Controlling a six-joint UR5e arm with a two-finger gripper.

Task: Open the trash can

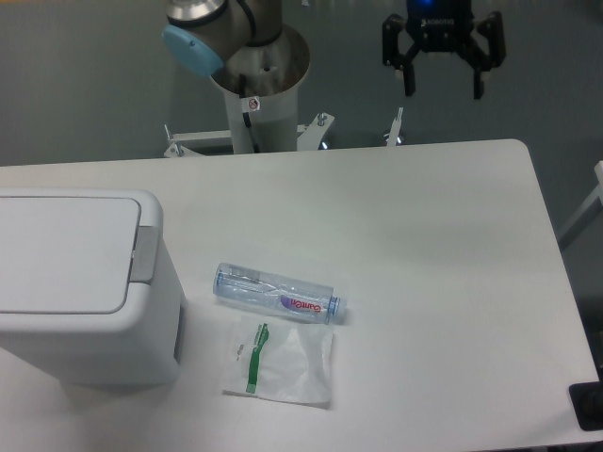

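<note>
Camera: trash can [66,282] lid shut; bottle [278,294] lying beside, looks empty.

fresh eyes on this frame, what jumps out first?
The big white trash can at the table's left edge, lid shut, grey push tab on its right side. Next to it lie a clear plastic bottle on its side and a flat plastic bag just in front. The gripper hangs open at top right, beyond the table's far edge.
</note>
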